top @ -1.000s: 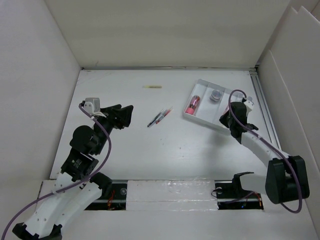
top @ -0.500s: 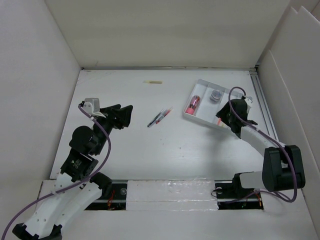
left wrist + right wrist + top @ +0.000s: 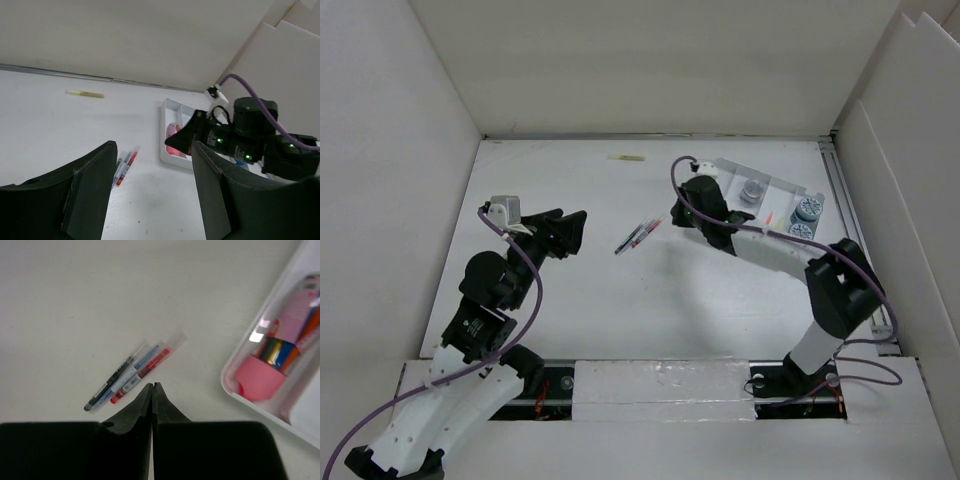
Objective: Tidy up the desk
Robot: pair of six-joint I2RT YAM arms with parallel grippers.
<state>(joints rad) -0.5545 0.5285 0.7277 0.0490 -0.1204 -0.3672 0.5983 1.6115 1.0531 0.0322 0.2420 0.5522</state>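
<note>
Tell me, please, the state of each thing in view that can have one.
Left end effector: open, empty.
Right end effector: shut, empty.
Pens: three, lying side by side on the desk.
Pink tube: lying in the tray.
Yellow stick: lying loose on the desk.

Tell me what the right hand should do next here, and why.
Probably open the right hand and lower it onto the yellow stick. It is shut on nothing and, in the top view, is moving towards the stick. The stick lies loose on the desk, outside the tray, so a grasp likely comes first.
</note>
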